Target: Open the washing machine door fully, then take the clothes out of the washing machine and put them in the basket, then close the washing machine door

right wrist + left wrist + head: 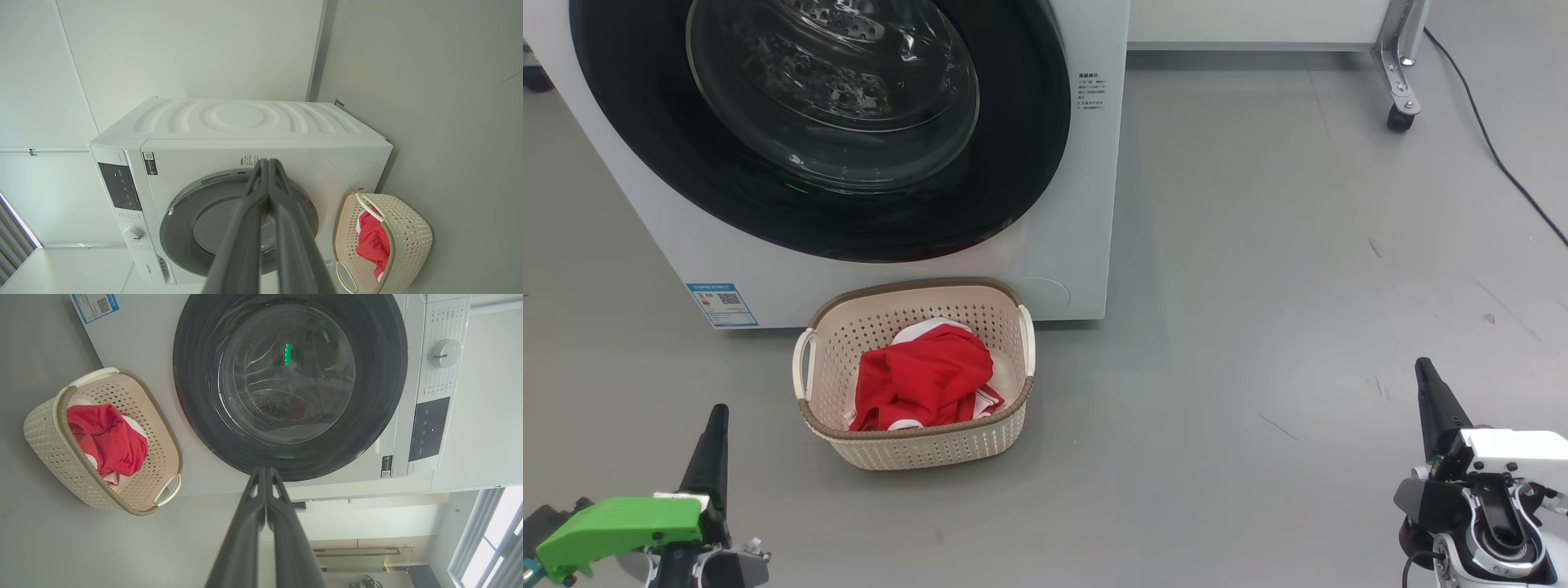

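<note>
Left gripper (717,418): jaws pressed together, holding nothing and touching nothing; fingers point toward 12 o'clock in the head view, at about 8 o'clock from the basket.
Right gripper (1423,367): jaws closed tight, empty, clear of everything; at about 4 o'clock from the basket, well apart.
Washing machine door (1021,163): closed flat against the washing machine (1078,245), glass bowl facing the robot.
Basket (915,286): on the floor at 6 o'clock of the door, just beside the machine's base; long axis runs 9 to 3 o'clock, mouth up, one white handle at each end.
Clothes (923,380): red bundle inside the basket, white trim showing at 12 and 5 o'clock edges.
Blue sticker (721,304): machine front, 10 o'clock from the basket.
</note>
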